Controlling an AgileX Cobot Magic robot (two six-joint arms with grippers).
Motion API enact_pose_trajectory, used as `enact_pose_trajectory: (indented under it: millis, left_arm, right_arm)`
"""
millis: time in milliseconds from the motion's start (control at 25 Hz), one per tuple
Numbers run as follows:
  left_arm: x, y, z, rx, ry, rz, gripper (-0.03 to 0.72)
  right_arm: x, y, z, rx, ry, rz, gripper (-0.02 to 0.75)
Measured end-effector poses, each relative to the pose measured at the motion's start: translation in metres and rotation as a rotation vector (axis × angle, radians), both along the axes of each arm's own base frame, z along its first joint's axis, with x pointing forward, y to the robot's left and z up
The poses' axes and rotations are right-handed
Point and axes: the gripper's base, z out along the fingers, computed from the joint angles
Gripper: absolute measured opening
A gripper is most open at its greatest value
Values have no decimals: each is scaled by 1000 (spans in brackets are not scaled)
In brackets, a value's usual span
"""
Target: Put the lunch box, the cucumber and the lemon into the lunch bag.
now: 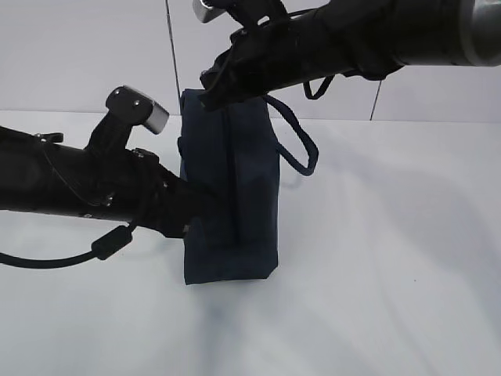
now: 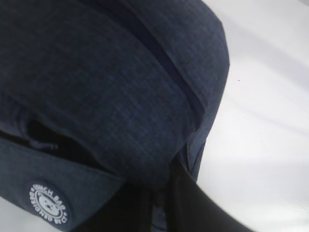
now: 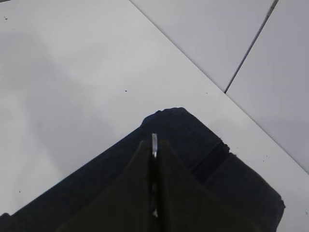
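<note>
Standing on the white table, the navy lunch bag sits between both arms. The right gripper is pinched shut on the fabric at the bag's top end. The left gripper presses against the bag's side — its fingers are closed.

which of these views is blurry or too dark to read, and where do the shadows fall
Exterior view: sharp enough, both black arms lose detail, soft shadows on the white table right of the lunch bag. Left wrist view: too close, soft focus, bag fabric fills the frame, only the round logo patch is legible. Right wrist view: right tool is dark on the navy bag fabric.
</note>
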Motion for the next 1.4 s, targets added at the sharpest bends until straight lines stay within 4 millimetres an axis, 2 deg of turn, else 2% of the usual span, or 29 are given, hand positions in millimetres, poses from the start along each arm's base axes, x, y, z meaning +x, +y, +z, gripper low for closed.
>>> enact_pose_trajectory:
  millis: [360,760,1160,1400]
  left_arm:
    - [-16,8,-13,10,67,24,13]
    - [-29,15,-11,10,76,31,13]
    - [-33,16,-10,17,102,26,13]
    - [-36,18,-7,24,94,19,13]
  right_arm:
    - [0,0,0,-9,-13,2,5]
    - [1,-1,1,-34,-46,11,5]
    - [3,-2,2,-29,-57,-6,5]
    - [9,0,-9,-34,-49,-23,5]
